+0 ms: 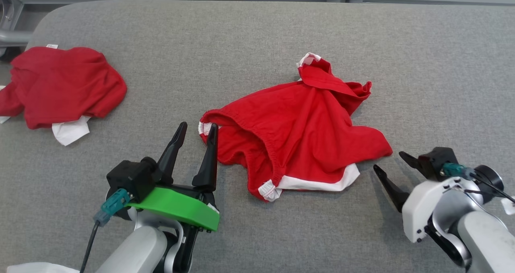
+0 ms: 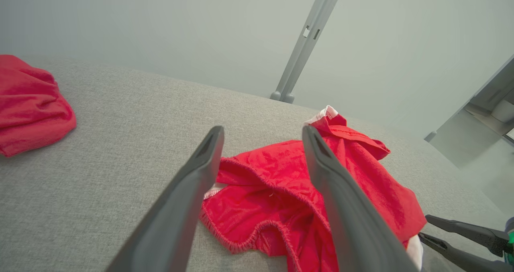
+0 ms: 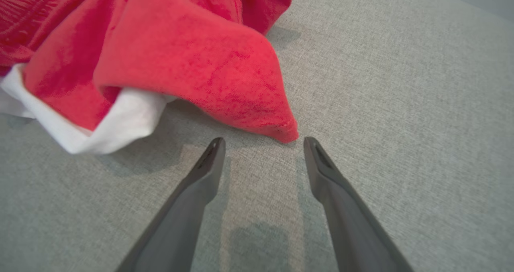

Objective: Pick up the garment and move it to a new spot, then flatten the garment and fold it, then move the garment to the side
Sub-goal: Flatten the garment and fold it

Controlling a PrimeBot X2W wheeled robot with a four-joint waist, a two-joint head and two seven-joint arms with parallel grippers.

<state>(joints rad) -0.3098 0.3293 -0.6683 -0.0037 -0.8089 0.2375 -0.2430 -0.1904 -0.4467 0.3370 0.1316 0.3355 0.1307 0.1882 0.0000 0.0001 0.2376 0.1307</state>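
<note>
Lower left, the left gripper (image 1: 198,125) is hovering open and empty at the edge of the crumpled red garment (image 1: 305,124) lying mid-frame on the grey table (image 1: 257,31); lower right, the right gripper (image 1: 389,161) is gaping empty too.

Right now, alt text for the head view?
A crumpled red garment with white trim lies in the middle of the table, between the open left gripper near its left edge and the open right gripper near its right corner. A second red heap sits far left.
</note>
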